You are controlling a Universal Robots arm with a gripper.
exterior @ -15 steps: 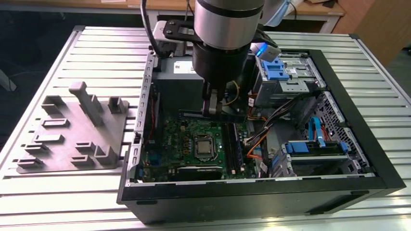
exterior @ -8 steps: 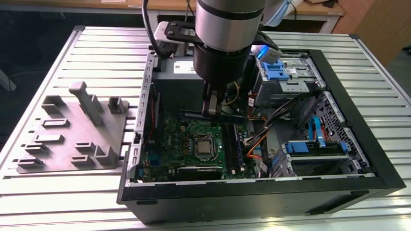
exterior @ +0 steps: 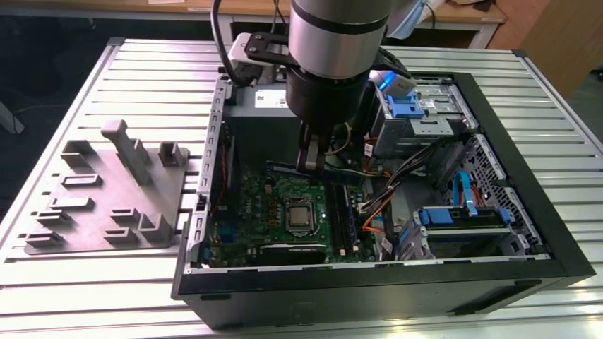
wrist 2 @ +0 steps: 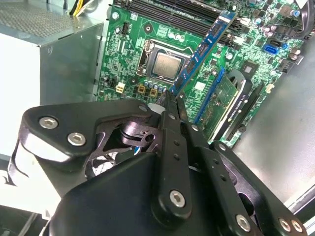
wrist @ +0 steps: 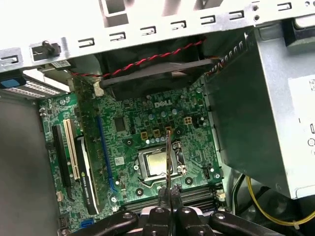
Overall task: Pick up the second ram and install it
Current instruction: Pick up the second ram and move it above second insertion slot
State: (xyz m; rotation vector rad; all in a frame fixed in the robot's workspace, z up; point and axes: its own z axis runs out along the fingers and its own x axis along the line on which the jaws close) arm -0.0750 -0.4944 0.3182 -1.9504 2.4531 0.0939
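Observation:
My gripper (exterior: 314, 165) is shut on the second ram (exterior: 325, 171), a long thin dark stick held level inside the open computer case (exterior: 527, 212). The stick hangs above the green motherboard (exterior: 254, 205), a little beyond the processor socket (exterior: 299, 215). In the second wrist view the ram (wrist 2: 206, 44) reaches out from the gripper (wrist 2: 173, 98) over the board. Seen edge-on in the first wrist view, the ram (wrist: 168, 152) is a thin line above the socket (wrist: 157, 164), rising from the gripper (wrist: 168, 194). The black memory slots (exterior: 344, 212) run crosswise to the held stick.
A grey moulded holder tray (exterior: 104, 191) lies on the slatted table at the exterior view's left. Inside the case stand the grey power-supply box (wrist: 261, 98), drive cages with blue parts (exterior: 424, 106), orange and black cables (exterior: 375, 212), and a card (wrist 2: 221, 103) upright in the board.

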